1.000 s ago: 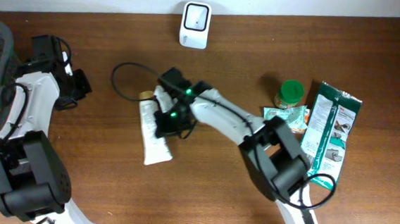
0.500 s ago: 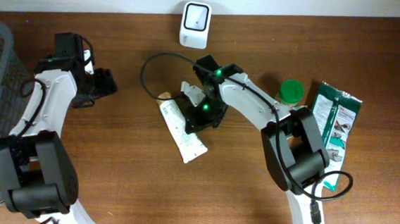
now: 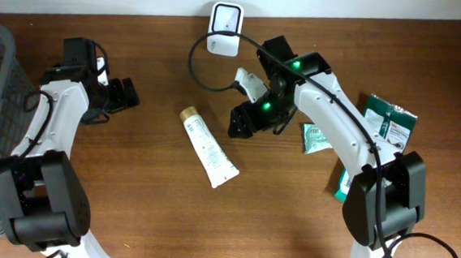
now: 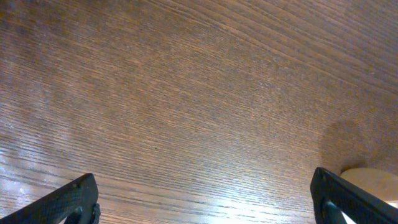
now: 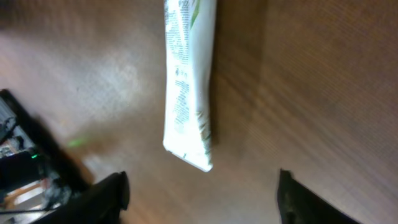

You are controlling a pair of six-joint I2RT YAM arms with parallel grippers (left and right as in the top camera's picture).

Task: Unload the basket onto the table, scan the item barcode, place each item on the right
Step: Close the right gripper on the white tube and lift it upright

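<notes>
— Where is the tube point(image 3: 207, 148)?
— It lies flat on the table point(image 3: 127, 211), out in the middle. Nothing is holding it.
— Which way does it point?
— Slantwise. The tan cap point(image 3: 188, 114) is at the back left. The flat end point(image 3: 225, 177) is nearer the front and more to the right.
— Which claw is closer?
— The right claw point(image 3: 243, 122). It hangs just beside the tube, on its right, up by the cap half. The left claw point(image 3: 125, 96) is well apart, off to the left.
— Are the claws gripping anything?
— No. Both are spread wide with nothing between them.
— Is the right one lined up?
— I think so. From its wrist, the flat end sits just ahead of it and the tube runs straight away. So it could pinch the tube across its thin way, once it comes forward and down.
— And the scanner point(image 3: 225, 19)?
— The white box at the back edge, well apart from the tube.
— What can't you see?
— The barcode. The print is too small from above and blurry from the wrist, where the cap is cut off too. The left wrist shows a pale round bit point(image 4: 373, 180) in the corner. I cannot tell what it is.
</notes>
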